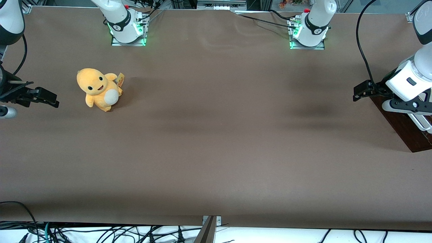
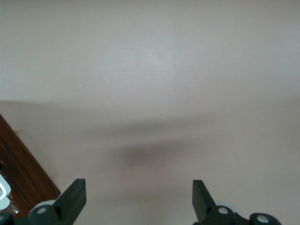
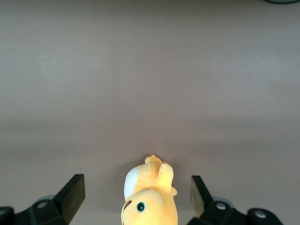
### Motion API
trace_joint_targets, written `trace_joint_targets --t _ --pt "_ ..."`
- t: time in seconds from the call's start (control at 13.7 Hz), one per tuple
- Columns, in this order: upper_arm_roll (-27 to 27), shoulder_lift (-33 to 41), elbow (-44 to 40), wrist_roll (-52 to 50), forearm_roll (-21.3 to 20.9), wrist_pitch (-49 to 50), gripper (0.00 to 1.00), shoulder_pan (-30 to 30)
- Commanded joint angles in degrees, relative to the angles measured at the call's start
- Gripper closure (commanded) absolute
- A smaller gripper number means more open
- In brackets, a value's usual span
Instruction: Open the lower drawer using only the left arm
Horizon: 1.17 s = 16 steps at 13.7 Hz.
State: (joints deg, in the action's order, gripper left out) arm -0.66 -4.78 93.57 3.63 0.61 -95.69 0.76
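Note:
The lower drawer [image 1: 403,131] shows only in part at the working arm's end of the table, as a dark brown wooden front with a white bar handle [image 1: 420,122]. The left arm's white hand [image 1: 408,84] hangs over that front. Its gripper [image 1: 359,92] is open and empty, its black fingers sticking out over the bare table just past the drawer's corner, apart from the handle. In the left wrist view the gripper [image 2: 138,185] stands wide open over the table, with the drawer's brown wood [image 2: 21,164] and a bit of the white handle [image 2: 3,194] beside it.
A yellow plush toy [image 1: 100,89] sits on the brown table cover [image 1: 216,135] toward the parked arm's end; it also shows in the right wrist view [image 3: 150,199]. Two white arm bases [image 1: 126,27] [image 1: 308,32] stand at the table's back edge.

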Motion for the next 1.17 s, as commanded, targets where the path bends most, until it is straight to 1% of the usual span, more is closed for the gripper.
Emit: trace_joint_targets --t 0.0,1.1 --pt "-0.31 0.48 0.30 -0.90 -1.31 0.42 0.00 0.03" --pt "-0.31 0.39 0.21 -2.57 -1.31 0.86 0.00 0.03"
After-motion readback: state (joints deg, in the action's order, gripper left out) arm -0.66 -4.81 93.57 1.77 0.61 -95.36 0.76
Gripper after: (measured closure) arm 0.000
